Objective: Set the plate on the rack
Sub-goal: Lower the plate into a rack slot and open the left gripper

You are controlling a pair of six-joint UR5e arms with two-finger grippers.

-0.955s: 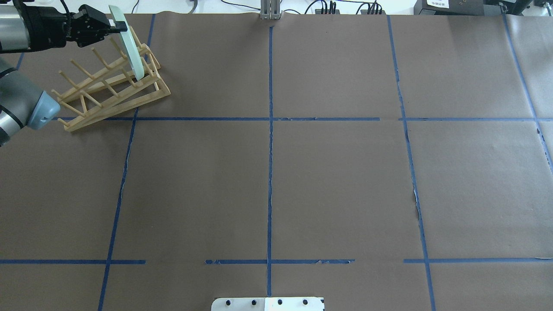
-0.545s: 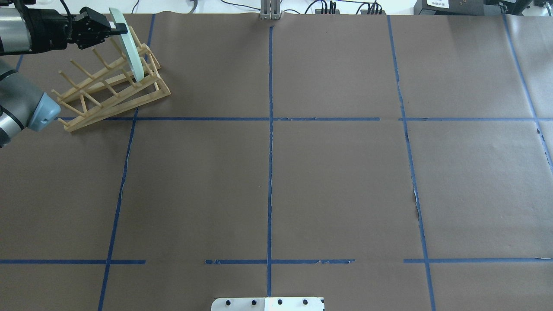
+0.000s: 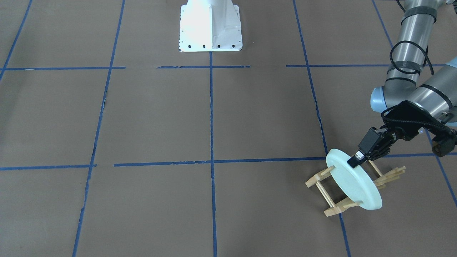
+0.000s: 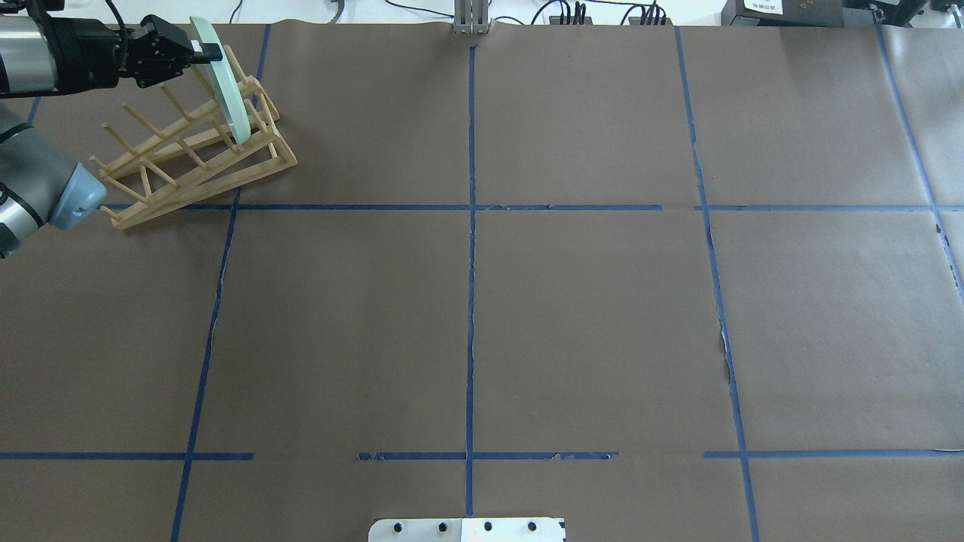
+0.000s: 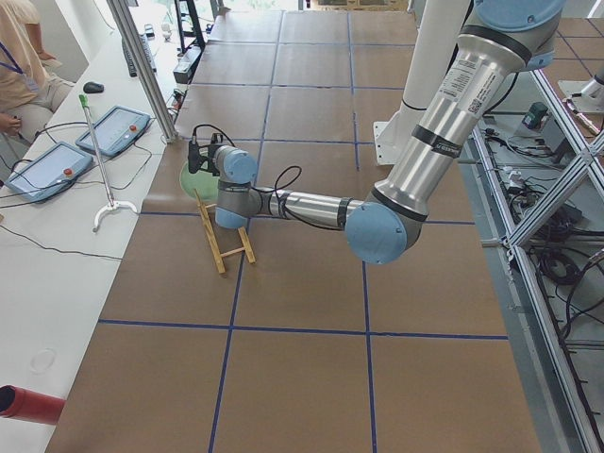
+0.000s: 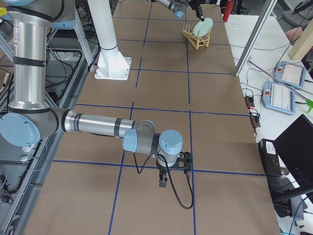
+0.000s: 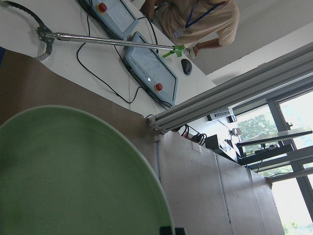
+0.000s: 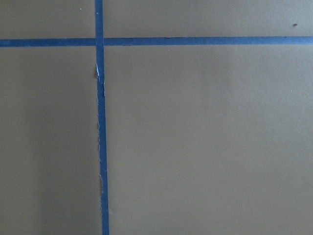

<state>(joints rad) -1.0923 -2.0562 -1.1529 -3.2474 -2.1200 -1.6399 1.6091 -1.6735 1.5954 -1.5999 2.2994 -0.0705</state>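
**Left gripper**: jaws closed on the upper rim of the round pale mint-green plate. The plate hangs below the jaws and stands on edge, tilted.

**Rack:** the small light-wood peg rack lies directly beneath the jaws on the brown paper-covered surface. The plate's lower rim sits down between the upright pegs at one end of the rack. The rest of the rack runs back under the gripper body, behind the jaws. Whether the rim bears on the rails cannot be told.

**Overhead view:** the same grip appears edge-on. The left gripper pinches the top of the plate, which slants down and away from the jaws into the rack.

**Left wrist view:** the plate's green face fills the field just ahead of the jaws. Grey control tablets and a person in a beige shirt lie far beyond it.

**Right gripper**: well apart from the plate and rack, pointing down at the surface. Whether its jaws are open or closed cannot be told. Below them the right wrist view shows a crossing of blue tape lines.
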